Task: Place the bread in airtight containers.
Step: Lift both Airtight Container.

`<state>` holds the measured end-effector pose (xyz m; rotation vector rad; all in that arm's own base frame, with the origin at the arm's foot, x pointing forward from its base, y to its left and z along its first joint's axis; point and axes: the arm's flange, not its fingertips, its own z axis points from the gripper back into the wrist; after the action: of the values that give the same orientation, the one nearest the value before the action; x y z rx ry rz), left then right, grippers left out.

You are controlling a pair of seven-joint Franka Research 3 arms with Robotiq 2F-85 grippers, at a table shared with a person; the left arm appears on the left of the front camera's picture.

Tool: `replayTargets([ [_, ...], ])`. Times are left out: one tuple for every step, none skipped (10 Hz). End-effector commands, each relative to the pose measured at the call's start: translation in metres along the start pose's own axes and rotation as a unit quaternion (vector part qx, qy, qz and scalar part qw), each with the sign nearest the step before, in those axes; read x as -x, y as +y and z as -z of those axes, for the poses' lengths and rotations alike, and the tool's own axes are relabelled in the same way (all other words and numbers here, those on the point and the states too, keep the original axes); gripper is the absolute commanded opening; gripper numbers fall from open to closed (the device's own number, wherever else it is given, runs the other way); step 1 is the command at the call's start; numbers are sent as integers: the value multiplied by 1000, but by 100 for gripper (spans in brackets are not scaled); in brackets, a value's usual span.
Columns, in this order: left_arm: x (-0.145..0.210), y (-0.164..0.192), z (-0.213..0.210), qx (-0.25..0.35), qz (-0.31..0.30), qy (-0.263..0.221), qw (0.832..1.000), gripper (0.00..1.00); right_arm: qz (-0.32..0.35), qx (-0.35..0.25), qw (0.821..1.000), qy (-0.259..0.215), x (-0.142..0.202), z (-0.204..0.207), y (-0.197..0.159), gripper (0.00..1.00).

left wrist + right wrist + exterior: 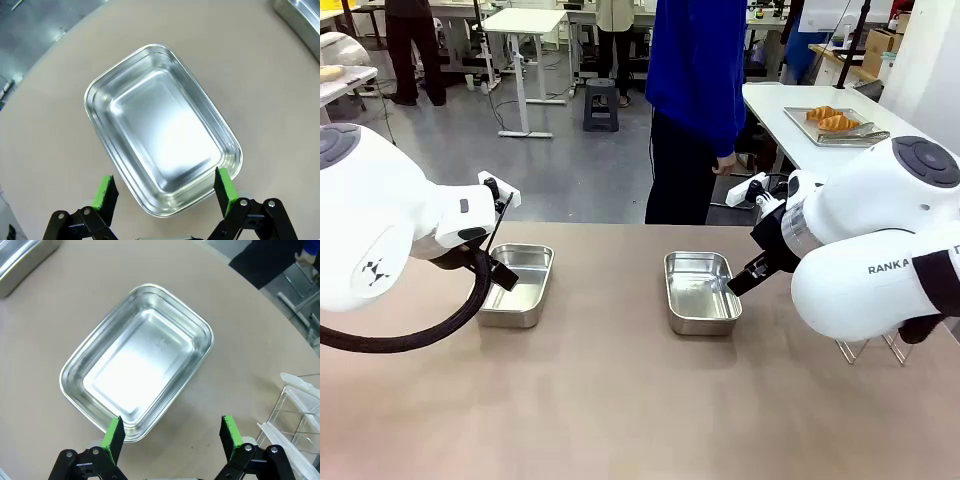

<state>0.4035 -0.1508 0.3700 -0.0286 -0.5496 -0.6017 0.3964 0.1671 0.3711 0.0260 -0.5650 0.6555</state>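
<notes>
Two empty steel containers lie on the brown table, one on the left point(518, 283) and one near the middle point(700, 291). My left gripper point(503, 272) hovers over the left tin's near end point(162, 127), its green pads point(105, 192) open with nothing between them. Above the near right corner of the middle tin point(137, 360), my right gripper point(742, 281) is open and empty too. The bread point(832, 120), golden-brown rolls, rests on a metal tray on a white table behind the person's side, far from both grippers.
A person in a blue top point(698, 90) stands at the far edge. A wire rack point(868, 350) holding clear lids point(300, 405) stands at the right, close to my right gripper. The bread's tray point(802, 122) is on the white side table.
</notes>
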Motion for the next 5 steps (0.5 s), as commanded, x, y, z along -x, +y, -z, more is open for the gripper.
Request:
replayTargets([
  [0,0,0,0,0,0,1000,100,0,0,1000,0,0,0,0,100],
  [0,0,0,0,0,0,1000,100,0,0,1000,0,0,0,0,100],
  [0,0,0,0,0,0,1000,100,0,0,1000,0,0,0,0,100],
  [0,0,0,0,0,0,1000,100,0,0,1000,0,0,0,0,100],
  [0,0,0,0,0,0,1000,100,0,0,1000,0,0,0,0,100],
])
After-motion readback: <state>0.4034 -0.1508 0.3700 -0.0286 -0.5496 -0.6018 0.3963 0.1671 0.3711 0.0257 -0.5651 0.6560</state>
